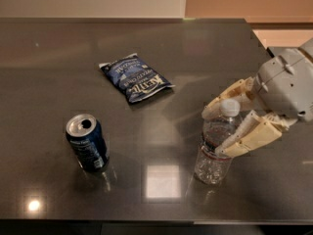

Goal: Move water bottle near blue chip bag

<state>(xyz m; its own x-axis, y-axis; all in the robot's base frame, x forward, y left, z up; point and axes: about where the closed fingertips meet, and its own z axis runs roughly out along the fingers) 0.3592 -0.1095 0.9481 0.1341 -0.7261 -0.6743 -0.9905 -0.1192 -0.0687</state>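
Nearest the front edge of the dark tabletop (44, 87), the water bottle (214, 148) stands upright at the right, its white cap on. A blue soda can (87, 142) stands at about the same depth, well apart to its left.

The gripper (213, 131) reaches in from the right at the bottle's upper half. It is partly open and closing, one finger crossing the near side at about the label band and the other passing behind by the cap, so the bottle sits between them. Whether either finger touches the plastic cannot be told, and nothing looks lifted.

Farther back and to the left, past the middle of the tabletop, the blue chip bag (136, 77) lies flat at an angle, well apart from the bottle.

The step in hand looks like the grasp. The hold seems high on a thin crinkled bottle. It would probably go best to centre the bottle between the fingers as they close, and to squeeze just firmly enough that the wall does not buckle. Then lift it only a little. The carry back and left should end just beside the bag, not on it, and the path looks free of the can.
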